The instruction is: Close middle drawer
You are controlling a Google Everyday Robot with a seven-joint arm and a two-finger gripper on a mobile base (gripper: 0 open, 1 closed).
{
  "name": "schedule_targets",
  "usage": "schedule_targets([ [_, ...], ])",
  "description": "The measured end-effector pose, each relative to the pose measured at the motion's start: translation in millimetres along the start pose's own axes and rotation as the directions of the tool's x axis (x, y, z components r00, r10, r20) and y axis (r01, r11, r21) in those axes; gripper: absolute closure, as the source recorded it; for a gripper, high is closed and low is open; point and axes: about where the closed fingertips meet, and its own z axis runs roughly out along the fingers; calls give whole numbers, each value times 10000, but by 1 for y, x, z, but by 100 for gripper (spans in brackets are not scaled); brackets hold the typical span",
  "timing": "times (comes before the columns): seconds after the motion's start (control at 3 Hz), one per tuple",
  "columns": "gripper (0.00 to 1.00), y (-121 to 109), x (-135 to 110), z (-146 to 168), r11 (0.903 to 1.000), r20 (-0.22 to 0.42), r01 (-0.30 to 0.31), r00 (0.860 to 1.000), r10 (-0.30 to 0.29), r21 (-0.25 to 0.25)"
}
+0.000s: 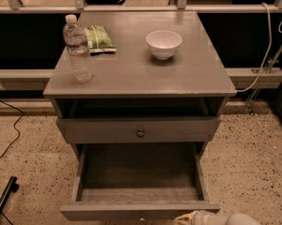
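Lower centre of the frame: middle drawer (112, 210), pulled well out of the grey cabinet (211, 135) toward the bottom edge. Wide, shallow box, its grey wooden floor and both side walls in plain view. Front board across the very bottom of the frame, with a small dark knob (141, 218) just showing at the edge.

Bottom edge, right of centre: gripper (186, 218), cream-coloured, low against the right end of that front board. Touching it or only just beside it: cannot tell. Open or closed: cannot tell either. Behind it, toward the lower right corner, a rounded white arm segment (241, 219).

Directly above the open box: upper drawer (98, 131), nearly shut, round dark knob (140, 133) centred on its front. Above that front, a dark gap under the cabinet top.

Upper half of the frame: counter (140, 76), flat and grey. On its left side, upright, a clear plastic water bottle (77, 50) with a white cap. Just behind and to the right of the bottle, lying flat, a green packet (99, 37). Right of centre and well apart from both, a white bowl (163, 43), upright.

Around the cabinet: speckled floor (253, 163). At the right edge, a white cable (264, 46) hanging down along a pale rail (257, 76). At the left edge, thin black cables (11, 125) on the floor.
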Motion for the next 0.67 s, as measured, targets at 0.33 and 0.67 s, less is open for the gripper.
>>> schedule_targets([
  [0.33,100,-1,2,8,10000,-135,-57,9999,56,-64],
  [0.67,100,-15,5,13,9994,-176,-320,9993,322,153],
])
